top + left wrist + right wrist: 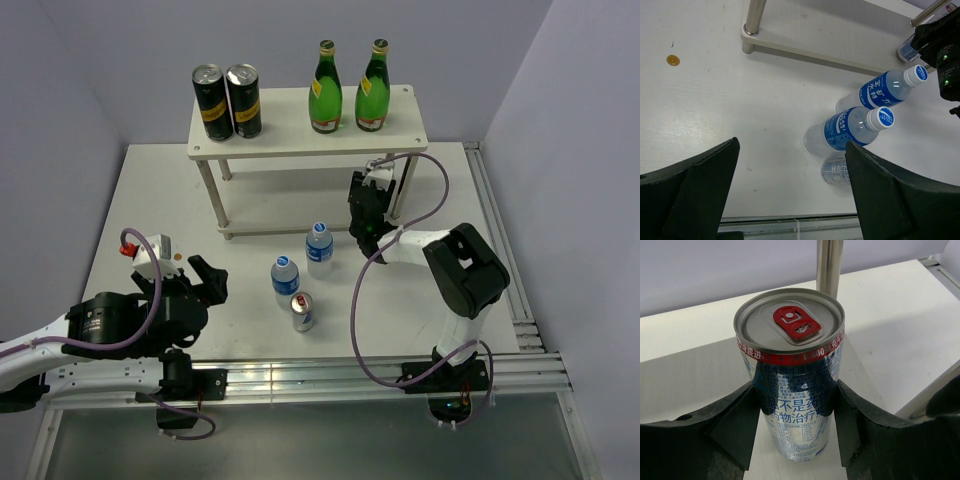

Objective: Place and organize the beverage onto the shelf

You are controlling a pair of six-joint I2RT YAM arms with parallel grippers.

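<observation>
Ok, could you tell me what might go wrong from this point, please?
1. The right end effector grips a silver can close to a shelf leg; a bump could shake the green bottles standing on top.
2. The two water bottles and the loose can stand close together on the table; the open left end effector might topple a neighbour when reaching for one.

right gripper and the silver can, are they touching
Touching. In the right wrist view the right gripper clamps the silver can, fingers flush against both sides.
</observation>
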